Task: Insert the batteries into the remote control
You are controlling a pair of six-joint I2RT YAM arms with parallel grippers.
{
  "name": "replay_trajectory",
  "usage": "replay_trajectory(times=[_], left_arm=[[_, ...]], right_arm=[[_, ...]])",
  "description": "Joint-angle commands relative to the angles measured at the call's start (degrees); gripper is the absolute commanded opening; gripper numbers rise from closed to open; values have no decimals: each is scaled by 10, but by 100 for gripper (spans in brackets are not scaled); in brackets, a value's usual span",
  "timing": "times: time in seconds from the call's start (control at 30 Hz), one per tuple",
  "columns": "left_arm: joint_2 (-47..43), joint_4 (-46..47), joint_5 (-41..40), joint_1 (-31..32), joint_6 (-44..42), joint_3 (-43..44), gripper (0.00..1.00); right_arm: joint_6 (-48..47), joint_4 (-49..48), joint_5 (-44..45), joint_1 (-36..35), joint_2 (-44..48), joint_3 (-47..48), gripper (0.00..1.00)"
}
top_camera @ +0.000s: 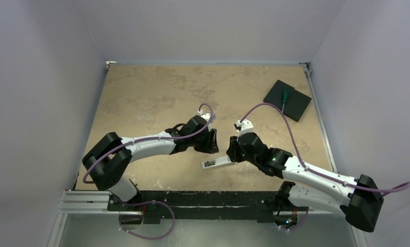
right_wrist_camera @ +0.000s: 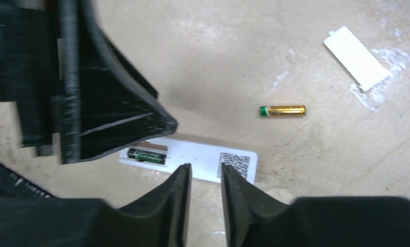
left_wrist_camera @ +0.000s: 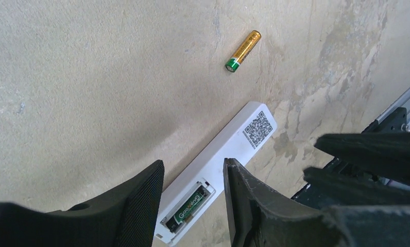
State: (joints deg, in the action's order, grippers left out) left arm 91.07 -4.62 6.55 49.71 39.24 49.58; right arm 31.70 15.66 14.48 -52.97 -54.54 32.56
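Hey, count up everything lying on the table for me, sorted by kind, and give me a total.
Remote: 1
Batteries: 2, the gold battery loose on the table, the dark battery seated in the remote
White cover: 1
Screwdriver: 1
Black pad: 1
Total: 6

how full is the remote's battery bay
Partly loaded: one dark battery sits in the remote's open bay; the gold battery lies loose on the table, apart from it.

White arm links [top_camera: 151, 145], black joints [top_camera: 110, 159], purple cables [top_camera: 267, 104].
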Motion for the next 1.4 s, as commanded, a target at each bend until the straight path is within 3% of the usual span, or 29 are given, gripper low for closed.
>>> replay_trajectory(times=[0.0,0.53,0.8,1.37], left_arm=[[-38,-6,-5,4,-16,-15,46],[-110,-28,-12,4,-7,-66,46],[-132,-36,-28,4,-3,-97,46],[-157,-35,-37,3,2,-129,48]], right_arm=[[36,27,65,-1,-21,27,31],[181,131,191,0,-163,63,0],[218,146,209,-1,-235,79,0],[148,61,149,-1,-243,47,0]])
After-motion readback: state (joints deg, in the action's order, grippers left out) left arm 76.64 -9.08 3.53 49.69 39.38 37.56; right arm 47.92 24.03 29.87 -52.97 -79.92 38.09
